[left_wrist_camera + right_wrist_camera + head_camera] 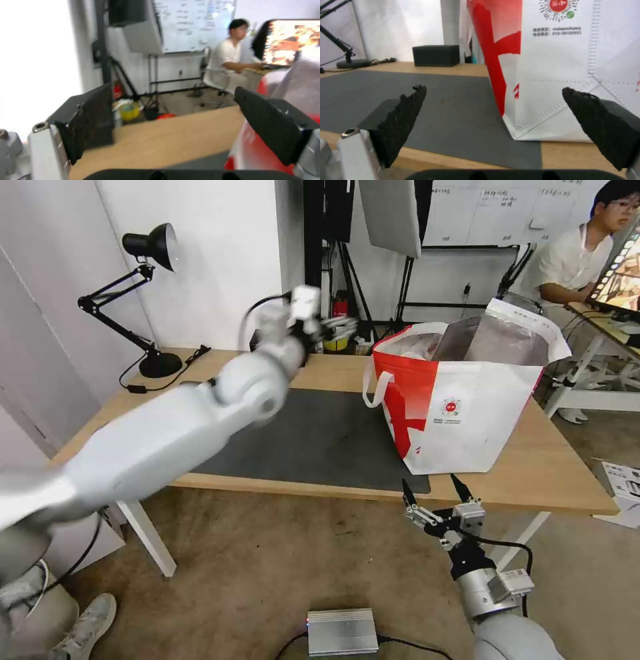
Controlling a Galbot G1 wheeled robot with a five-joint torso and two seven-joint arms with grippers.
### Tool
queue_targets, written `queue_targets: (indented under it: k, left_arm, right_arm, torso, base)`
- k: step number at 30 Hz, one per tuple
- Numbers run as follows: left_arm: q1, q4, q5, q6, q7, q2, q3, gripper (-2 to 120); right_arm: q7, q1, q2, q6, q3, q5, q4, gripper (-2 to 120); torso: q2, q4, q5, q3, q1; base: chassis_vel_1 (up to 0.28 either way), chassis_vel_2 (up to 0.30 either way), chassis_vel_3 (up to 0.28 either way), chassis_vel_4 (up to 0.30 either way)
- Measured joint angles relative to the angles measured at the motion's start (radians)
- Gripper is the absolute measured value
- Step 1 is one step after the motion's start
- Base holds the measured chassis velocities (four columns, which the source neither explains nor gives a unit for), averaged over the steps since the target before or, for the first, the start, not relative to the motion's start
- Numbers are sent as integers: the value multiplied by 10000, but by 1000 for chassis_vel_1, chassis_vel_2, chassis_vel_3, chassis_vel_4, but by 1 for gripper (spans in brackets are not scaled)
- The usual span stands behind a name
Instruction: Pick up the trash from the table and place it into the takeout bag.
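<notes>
Here, both claws gape wide and hold nothing, and the takeout bag (467, 407) stands on the table (533, 467).

Nearest the robot, the right gripper (433, 488) hangs just off the table's front edge, below the bag's near bottom corner, its two black fingers (403, 120) spread far apart and pointing up at the dark grey mat (320, 440). The red-and-white bag sits upright on the table's right half, partly on the mat's right end, its top open with silver foil lining showing and a white loop handle (377, 387) drooping on its left side. Farther back, the left gripper (340, 328) is raised over the table's rear edge, just left of the bag's rim, fingers (90, 120) wide apart. A black box (436, 55) rests on the table's far side.
</notes>
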Motion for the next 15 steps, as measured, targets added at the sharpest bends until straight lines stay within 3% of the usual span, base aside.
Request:
queue_targets:
  k: [3,4,7,8,11,12,15]
  left_arm:
    - [1733,-585,481,-69,244,436,-1582,100]
    - [1733,-585,481,-69,244,436,-1582,100]
    - [3678,-1113,1095,-249,525,749,-3005,100]
    - [3678,-1113,1095,-249,525,749,-3005,100]
    - [5733,-1645,1803,-541,796,1073,-4665,100]
    - [5733,-1645,1803,-541,796,1073,-4665,100]
    - [7504,-1972,2311,-1003,1014,1209,-5862,100]
  right_arm:
    - [-1,0,0,0,0,1,-1,100]
    - [-1,0,0,0,0,1,-1,100]
    - [2,0,0,0,0,1,0,100]
    - [2,0,0,0,0,1,0,100]
    - [0,0,0,0,0,1,0,100]
    - [0,0,0,0,0,1,0,100]
    - [0,0,0,0,0,1,0,100]
  torso:
    - [0,-4,5,-1,-1]
    - [0,-4,5,-1,-1]
    - [0,-7,8,0,0]
    - [0,-7,8,0,0]
    - [1,-2,12,-2,-1]
    - [1,-2,12,-2,-1]
    - [0,-6,12,-2,-1]
  base:
    - [0,0,0,0]
    - [0,0,0,0]
    - [0,0,0,0]
    - [0,0,0,0]
    - [0,0,0,0]
    - [0,0,0,0]
    - [0,0,0,0]
